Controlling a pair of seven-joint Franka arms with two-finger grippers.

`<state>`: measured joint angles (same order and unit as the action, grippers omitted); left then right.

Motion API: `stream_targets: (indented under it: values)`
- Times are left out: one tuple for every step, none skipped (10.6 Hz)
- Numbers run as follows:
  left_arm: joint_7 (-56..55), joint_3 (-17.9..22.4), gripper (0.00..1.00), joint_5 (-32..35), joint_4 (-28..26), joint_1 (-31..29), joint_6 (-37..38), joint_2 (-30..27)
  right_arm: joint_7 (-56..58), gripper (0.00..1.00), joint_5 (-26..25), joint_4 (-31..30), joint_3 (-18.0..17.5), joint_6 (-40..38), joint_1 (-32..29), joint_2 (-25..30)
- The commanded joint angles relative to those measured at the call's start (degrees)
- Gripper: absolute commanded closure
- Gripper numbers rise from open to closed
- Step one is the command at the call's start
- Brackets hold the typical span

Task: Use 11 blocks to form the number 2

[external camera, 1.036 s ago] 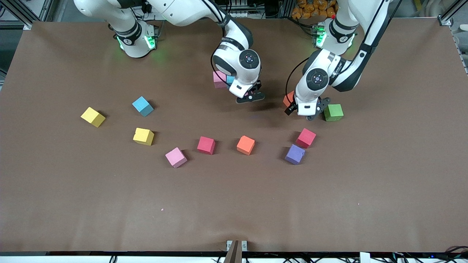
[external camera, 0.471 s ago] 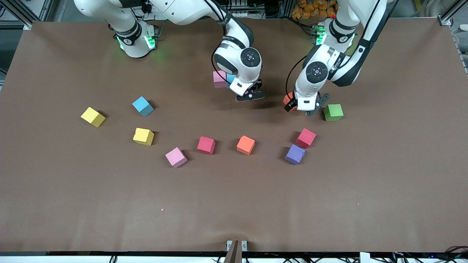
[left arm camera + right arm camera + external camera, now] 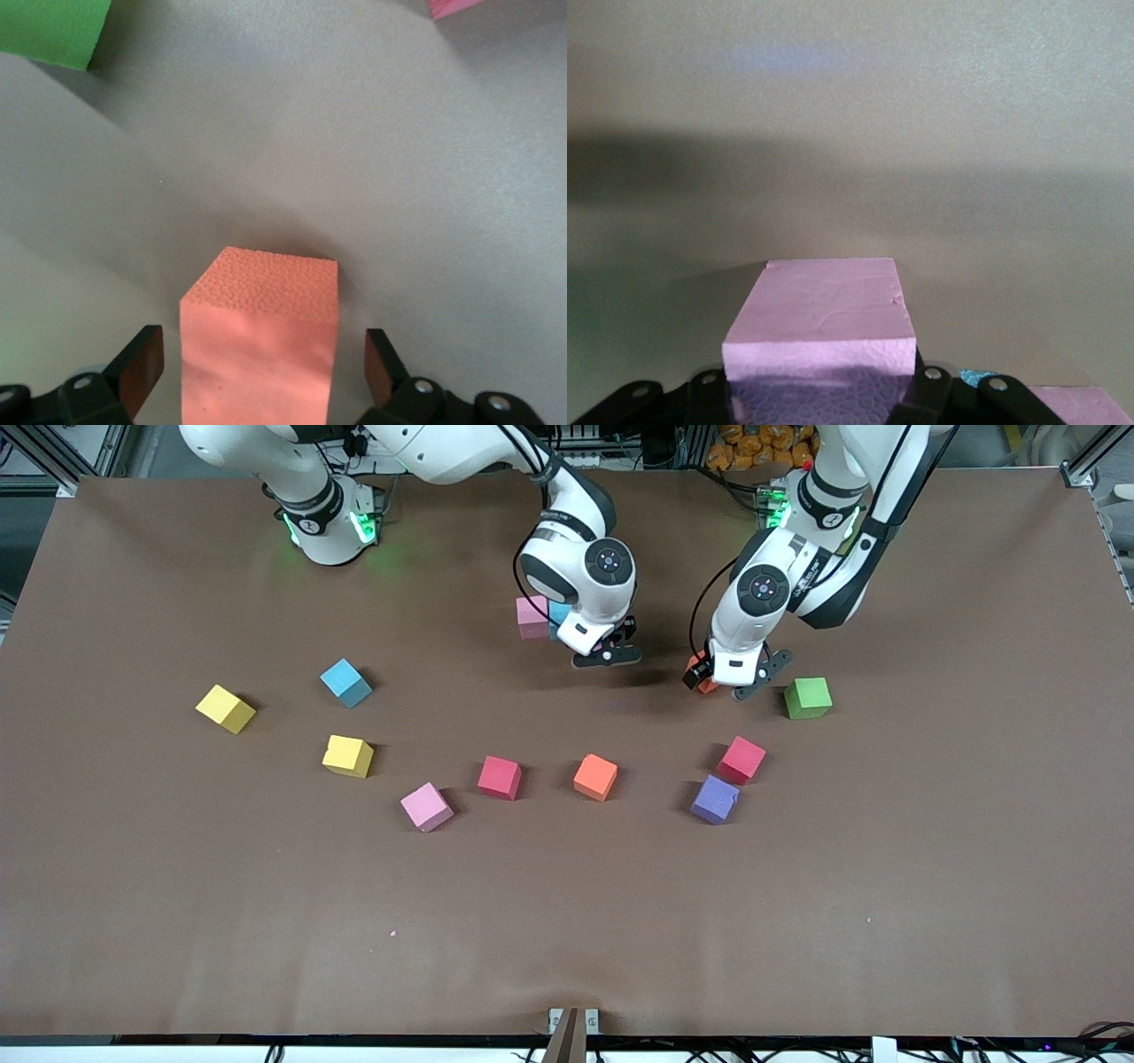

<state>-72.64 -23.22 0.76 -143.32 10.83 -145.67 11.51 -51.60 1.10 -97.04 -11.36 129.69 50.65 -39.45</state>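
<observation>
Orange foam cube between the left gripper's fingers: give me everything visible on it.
The orange foam cube is matte salmon-orange with a fine pebbled texture and sharp, undamaged edges. It sits flat on the brown table between the open fingers of the left gripper, with a clear gap on each side, so nothing grips it. In the front view it is mostly hidden under that gripper, beside the green foam cube, toward the right arm's end from it.
</observation>
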Motion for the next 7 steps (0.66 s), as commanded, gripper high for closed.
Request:
stream_targets:
  values:
    - [3.4,-0.2,0.05,1.0,-1.1,-0.1,-0.9,-1.1,-1.4,0.00,-0.9,-0.9,0.5,-0.6,0.8,1.6]
    - [4.8,-0.2,0.25,1.0,-0.8,-0.1,-0.9,-1.0,-1.4,0.00,-1.0,-0.3,0.6,-2.6,0.7,2.2]
    - [5.7,-0.1,0.46,1.1,-0.4,0.0,-0.9,-0.2,-1.5,0.00,-0.9,0.3,0.6,-3.8,0.6,3.3]
    - [7.6,-0.1,0.57,1.0,0.1,0.3,-0.9,0.0,-1.4,0.00,-0.9,0.3,0.6,-4.1,0.3,4.5]
    - [11.0,0.0,0.62,1.0,0.5,0.3,-0.9,0.0,-1.4,0.00,-0.9,0.3,0.7,-4.2,0.1,5.5]
    - [14.8,0.2,0.67,1.0,1.0,0.3,-0.9,0.0,-1.4,0.00,-0.9,0.3,0.9,-4.2,-0.6,6.5]
    - [16.9,0.4,0.70,1.0,1.6,0.4,-0.8,0.0,-1.3,0.00,-1.0,0.4,0.9,-4.1,-2.4,7.3]
